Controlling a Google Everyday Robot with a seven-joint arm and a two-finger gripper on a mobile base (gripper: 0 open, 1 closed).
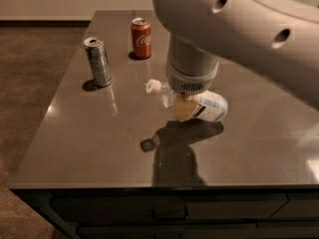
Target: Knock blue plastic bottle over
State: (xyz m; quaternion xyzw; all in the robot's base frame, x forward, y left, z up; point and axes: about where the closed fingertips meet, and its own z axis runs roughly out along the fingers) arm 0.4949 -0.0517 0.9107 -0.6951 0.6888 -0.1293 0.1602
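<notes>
Front-right of the Coca-Cola can [141,38], the blue plastic bottle [213,106] is tipped almost flat above the counter [75,133], jaws opening round its middle. Released, the round body could roll toward that can and topple it.

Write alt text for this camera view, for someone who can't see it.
A robot arm's gripper reaches down to a blue plastic bottle that is tipped almost flat, white cap pointing left, above the middle of a dark table. Further back stand a red cola can and a slim silver-blue can, both upright.
</notes>
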